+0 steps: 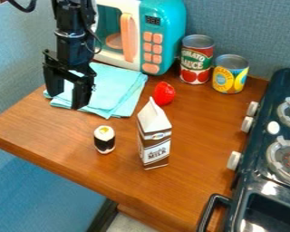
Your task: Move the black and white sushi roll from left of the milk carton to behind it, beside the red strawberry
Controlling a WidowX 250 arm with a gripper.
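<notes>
Folded light-teal cloth (120, 84) lies under spread-open end effector (67, 94), toy microwave (166, 22) crowding its back, strawberry (164, 94) beside, sushi roll (104, 139) and milk carton (153, 140) nearer camera

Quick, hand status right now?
Hand: open, holding nothing, at the folded light-blue cloth; contact with it can't be told.

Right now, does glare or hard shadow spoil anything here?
Camera view: small white glare patches on the dark stove; no hard shadow across the counter; the black gripper stands out against the blue cloth.
</notes>
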